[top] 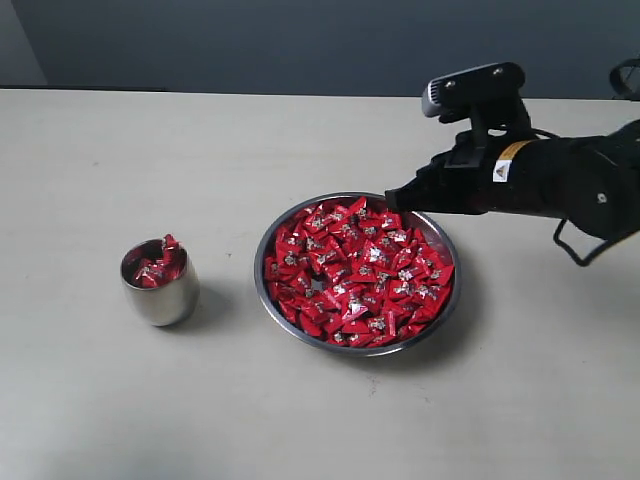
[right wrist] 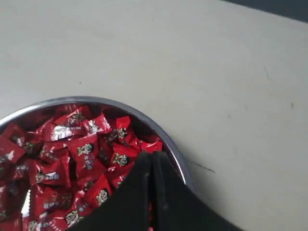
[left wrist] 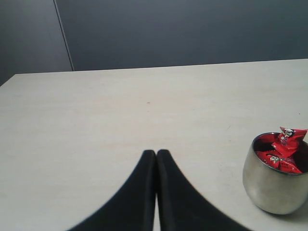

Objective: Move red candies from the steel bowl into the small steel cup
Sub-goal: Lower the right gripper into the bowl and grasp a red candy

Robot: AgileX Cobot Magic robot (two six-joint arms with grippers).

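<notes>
The steel bowl (top: 262, 262) sits mid-table, heaped with red candies (top: 360, 270). To its left stands the small steel cup (top: 160, 295), with a few red candies (top: 155, 268) inside. My right gripper (top: 392, 197) hovers over the bowl's far right rim. In the right wrist view its fingertips (right wrist: 152, 155) are pressed together over the candies (right wrist: 82, 154) just inside the rim (right wrist: 159, 127), with nothing seen between them. My left gripper (left wrist: 157, 153) is shut and empty above bare table. The cup (left wrist: 274, 190) stands off to one side of it, one candy (left wrist: 288, 137) poking above the brim.
The pale table (top: 80, 180) runs back to a dark wall (top: 300, 40). The right arm's black body and wrist camera (top: 475, 85) reach in from the right edge. The left arm is outside the exterior view.
</notes>
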